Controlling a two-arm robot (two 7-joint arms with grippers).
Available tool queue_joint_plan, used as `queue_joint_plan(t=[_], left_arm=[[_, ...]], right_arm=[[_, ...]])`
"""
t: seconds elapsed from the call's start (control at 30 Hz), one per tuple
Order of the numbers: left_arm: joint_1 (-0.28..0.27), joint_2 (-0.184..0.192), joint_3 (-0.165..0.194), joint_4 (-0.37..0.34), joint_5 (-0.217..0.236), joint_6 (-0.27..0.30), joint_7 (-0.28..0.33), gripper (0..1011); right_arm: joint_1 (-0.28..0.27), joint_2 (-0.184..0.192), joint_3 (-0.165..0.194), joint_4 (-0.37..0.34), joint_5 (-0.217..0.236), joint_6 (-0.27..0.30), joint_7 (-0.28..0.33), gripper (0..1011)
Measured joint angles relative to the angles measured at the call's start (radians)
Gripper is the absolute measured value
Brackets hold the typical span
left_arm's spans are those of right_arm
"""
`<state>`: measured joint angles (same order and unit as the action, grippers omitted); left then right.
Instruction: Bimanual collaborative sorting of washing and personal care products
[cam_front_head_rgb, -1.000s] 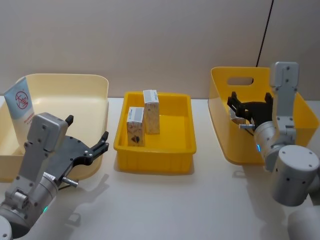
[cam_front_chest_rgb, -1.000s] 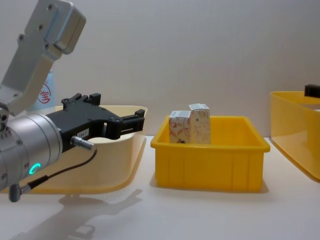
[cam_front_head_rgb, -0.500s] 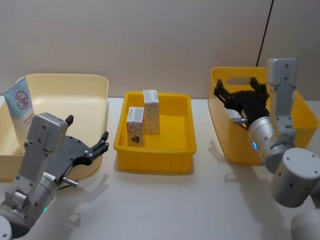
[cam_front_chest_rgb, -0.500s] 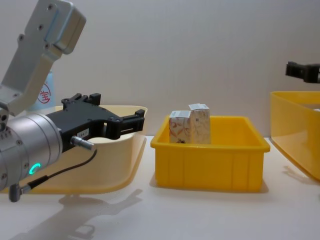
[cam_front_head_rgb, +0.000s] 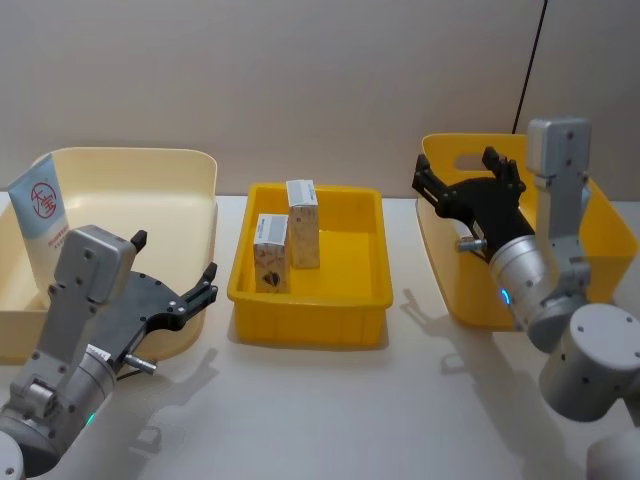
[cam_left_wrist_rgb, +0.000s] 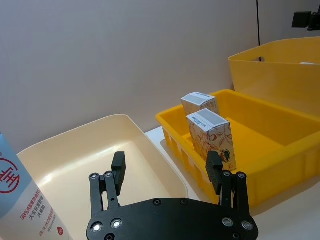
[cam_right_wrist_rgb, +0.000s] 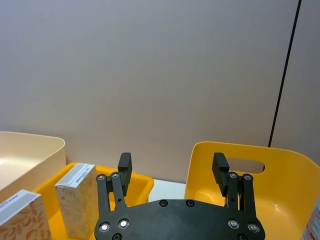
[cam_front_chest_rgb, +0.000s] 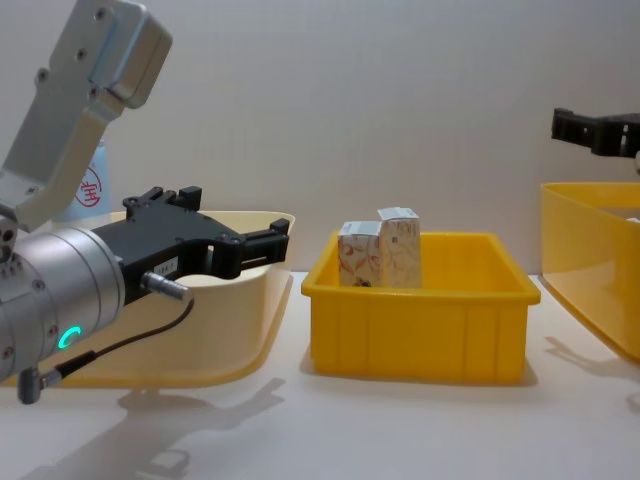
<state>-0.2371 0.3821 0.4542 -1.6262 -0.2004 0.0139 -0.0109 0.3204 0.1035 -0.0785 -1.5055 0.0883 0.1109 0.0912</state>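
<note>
A pale-blue squeeze tube (cam_front_head_rgb: 40, 215) leans upright in the left corner of the cream bin (cam_front_head_rgb: 190, 175); the tube (cam_left_wrist_rgb: 22, 200) also shows beside my left wrist. Two small white cartons (cam_front_head_rgb: 271, 253) (cam_front_head_rgb: 303, 223) stand side by side in the shallow middle yellow tray (cam_front_head_rgb: 310, 322), also seen from the side (cam_front_chest_rgb: 358, 255) (cam_front_chest_rgb: 401, 247). My left gripper (cam_front_head_rgb: 175, 257) hangs open and empty over the cream bin's near right corner. My right gripper (cam_front_head_rgb: 455, 168) is open and empty, raised above the left rim of the tall yellow bin (cam_front_head_rgb: 450, 270), pointing level toward the back wall.
The tall yellow bin has a handle slot (cam_front_head_rgb: 482, 160) in its back wall. A black cable (cam_front_head_rgb: 530, 60) runs down the wall behind it. Bare white table (cam_front_head_rgb: 330, 420) stretches in front of the three containers.
My right gripper has risen out of the tall yellow bin and swung left toward the middle tray, open with nothing in it. The left arm has not moved.
</note>
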Motion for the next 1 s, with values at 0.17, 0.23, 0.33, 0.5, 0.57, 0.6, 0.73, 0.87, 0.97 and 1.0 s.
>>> queue_joint_plan(t=[0.17, 0.23, 0.33, 0.5, 0.57, 0.6, 0.73, 0.87, 0.97, 1.0], left_arm=[[0.0, 0.0, 0.0, 0.0, 0.0, 0.0, 0.0, 1003], [0.0, 0.0, 0.0, 0.0, 0.0, 0.0, 0.0, 1003], [0.0, 0.0, 0.0, 0.0, 0.0, 0.0, 0.0, 1003], [0.0, 0.0, 0.0, 0.0, 0.0, 0.0, 0.0, 1003], [0.0, 0.0, 0.0, 0.0, 0.0, 0.0, 0.0, 1003], [0.0, 0.0, 0.0, 0.0, 0.0, 0.0, 0.0, 1003], [0.0, 0.0, 0.0, 0.0, 0.0, 0.0, 0.0, 1003], [0.0, 0.0, 0.0, 0.0, 0.0, 0.0, 0.0, 1003], [0.0, 0.0, 0.0, 0.0, 0.0, 0.0, 0.0, 1003], [0.0, 0.0, 0.0, 0.0, 0.0, 0.0, 0.0, 1003]], right_arm=[[-0.041, 0.029, -0.018, -0.032, 0.025, -0.009, -0.002, 1001], [-0.055, 0.039, -0.025, -0.043, 0.033, -0.013, -0.003, 1001], [-0.084, 0.058, -0.037, -0.065, 0.05, -0.02, -0.006, 1001], [-0.127, 0.089, -0.056, -0.099, 0.076, -0.03, -0.01, 1001], [-0.149, 0.104, -0.066, -0.116, 0.089, -0.035, -0.011, 1001], [-0.156, 0.109, -0.069, -0.123, 0.093, -0.037, -0.012, 1001], [-0.2, 0.139, -0.088, -0.156, 0.119, -0.046, -0.016, 1001], [-0.235, 0.164, -0.104, -0.183, 0.14, -0.055, -0.017, 1001], [-0.264, 0.185, -0.117, -0.207, 0.158, -0.062, -0.019, 1001], [-0.279, 0.195, -0.123, -0.218, 0.166, -0.065, -0.02, 1001]])
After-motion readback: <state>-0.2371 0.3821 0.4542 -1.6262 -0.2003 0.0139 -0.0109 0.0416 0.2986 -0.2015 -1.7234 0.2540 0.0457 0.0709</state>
